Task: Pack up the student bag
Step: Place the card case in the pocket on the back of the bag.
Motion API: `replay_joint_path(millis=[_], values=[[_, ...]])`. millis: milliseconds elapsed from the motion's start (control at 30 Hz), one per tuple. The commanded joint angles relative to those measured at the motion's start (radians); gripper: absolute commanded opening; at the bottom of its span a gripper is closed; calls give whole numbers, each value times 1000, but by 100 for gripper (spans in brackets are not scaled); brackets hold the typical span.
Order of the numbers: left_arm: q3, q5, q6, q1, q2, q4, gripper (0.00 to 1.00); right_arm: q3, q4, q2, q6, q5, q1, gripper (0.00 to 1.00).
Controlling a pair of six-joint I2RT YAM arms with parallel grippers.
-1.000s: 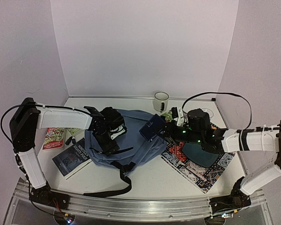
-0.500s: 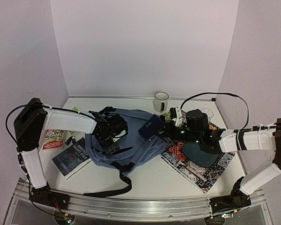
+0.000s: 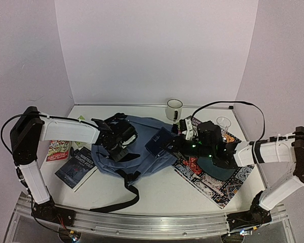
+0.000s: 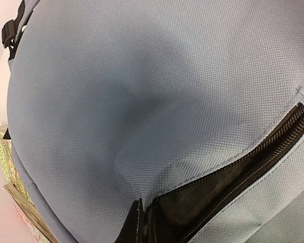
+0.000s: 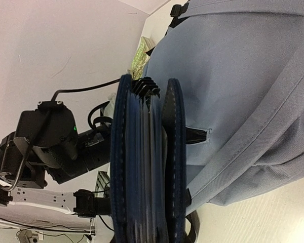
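On the left, the left gripper [image 4: 141, 224] has gone from wide open a second ago to fingers pressed together, and it is now sitting slightly farther right on the student bag [image 3: 144, 129]. The black strap [image 3: 127, 188] trailing off the bag's near edge has shifted a little to the left. On the right, the right gripper [image 3: 172, 145] has carried its navy case [image 3: 156, 143] slightly left and nearer, toward the bag's right edge.

The bag is lying flat at the middle of the table [image 3: 162, 195]. A dark book [image 3: 76, 169] is lying on its left, the patterned mat [image 3: 218, 187] on its right, and a mug [image 3: 174, 109] is standing just beyond its far right corner. The bag is slate-blue woven fabric, softly domed. A dark zipper [image 4: 253, 152] is gaping open and showing black lining. The cloth is puckering toward the left fingertips [image 4: 136, 227], which are pinching the fabric at the end of that opening.

The left arm [image 3: 66, 129] is reaching rightward from its raised shoulder, forearm nearly level and wrist bending down onto the bag. The right arm [image 3: 273, 149] is stretching leftward low over the mat. Its fingers are clamping narrowly on the tilted case just beside the bag's right side, but I cannot tell whether case and bag are touching.
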State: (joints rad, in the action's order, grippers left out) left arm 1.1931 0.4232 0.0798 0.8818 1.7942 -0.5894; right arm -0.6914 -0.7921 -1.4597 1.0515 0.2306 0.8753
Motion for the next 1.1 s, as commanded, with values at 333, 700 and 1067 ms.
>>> replay_joint_path(millis=[333, 700, 1067], values=[[116, -72, -214, -6, -152, -36, 0, -121, -143, -135, 58, 64, 112, 0], [145, -236, -457, -6, -191, -68, 0, -183, -304, -338, 210, 134, 154, 0], [135, -312, -477, -6, -232, -65, 0, -227, -465, -542, 423, 147, 155, 0]])
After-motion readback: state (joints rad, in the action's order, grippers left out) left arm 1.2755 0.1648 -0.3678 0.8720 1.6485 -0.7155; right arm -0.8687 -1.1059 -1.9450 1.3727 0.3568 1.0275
